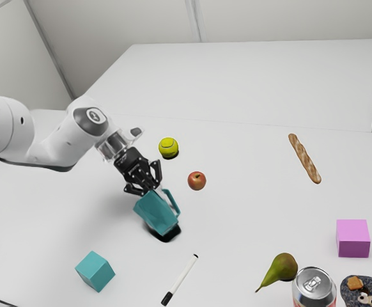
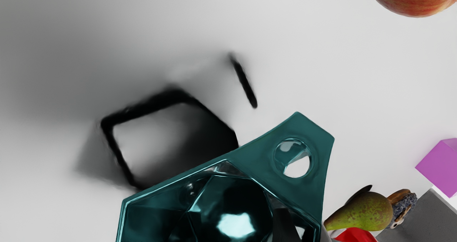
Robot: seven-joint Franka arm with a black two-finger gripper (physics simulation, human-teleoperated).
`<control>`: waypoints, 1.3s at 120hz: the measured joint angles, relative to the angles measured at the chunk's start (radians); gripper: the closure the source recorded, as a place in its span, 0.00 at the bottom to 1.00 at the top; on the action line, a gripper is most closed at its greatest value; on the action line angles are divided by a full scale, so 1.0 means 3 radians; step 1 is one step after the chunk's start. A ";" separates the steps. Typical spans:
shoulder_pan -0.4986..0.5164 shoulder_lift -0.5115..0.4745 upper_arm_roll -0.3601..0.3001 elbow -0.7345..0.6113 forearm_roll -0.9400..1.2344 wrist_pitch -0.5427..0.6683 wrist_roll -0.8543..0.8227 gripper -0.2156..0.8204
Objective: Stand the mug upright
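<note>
The mug hangs over the bench, mouth mostly up but leaning, its base tipped toward the exterior view's right, with dark shadow beneath. The pincer has its wall gripped near the rim, one finger inside. So the hold is made and the turn looks mostly done; the last of the lean, the lowering and the letting go are left, I'd judge. Its handle points toward the apple, near but apart. The teal cube and marker leave room for the base; the bench's edges lie well off.
</note>
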 joint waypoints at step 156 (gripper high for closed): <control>-0.0343 -0.0152 -0.0218 0.0132 0.2390 0.0945 -0.0293 0.83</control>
